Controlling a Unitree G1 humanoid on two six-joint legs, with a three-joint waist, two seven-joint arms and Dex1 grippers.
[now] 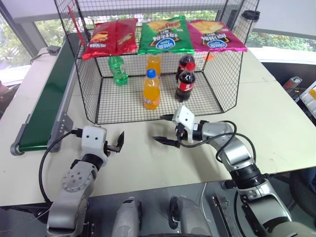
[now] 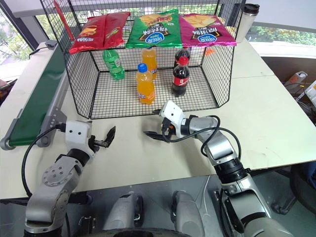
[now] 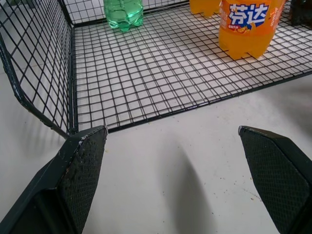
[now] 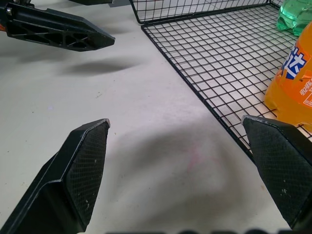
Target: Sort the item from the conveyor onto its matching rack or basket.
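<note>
The conveyor [image 1: 49,94], a dark-green belt with grey rails, runs along the left of the table and the stretch in view is bare. The item is out of view. The black wire-mesh cage [image 1: 84,84] stands at the middle back. Inside it are a green bottle, orange bottles [image 1: 151,91] and cola bottles [image 1: 185,84]. My left gripper [image 1: 118,143] hangs open and empty in front of the cage's left corner. My right gripper [image 1: 163,129] is open and empty just before the cage's front edge, pointing left toward the other gripper.
Red, green and pink chip bags [image 1: 165,34] lie on the sloping row atop the cage. A dark-lidded tumbler [image 2: 248,19] stands at the back right. White tabletop [image 1: 276,123] spreads to the right of the cage and between the grippers.
</note>
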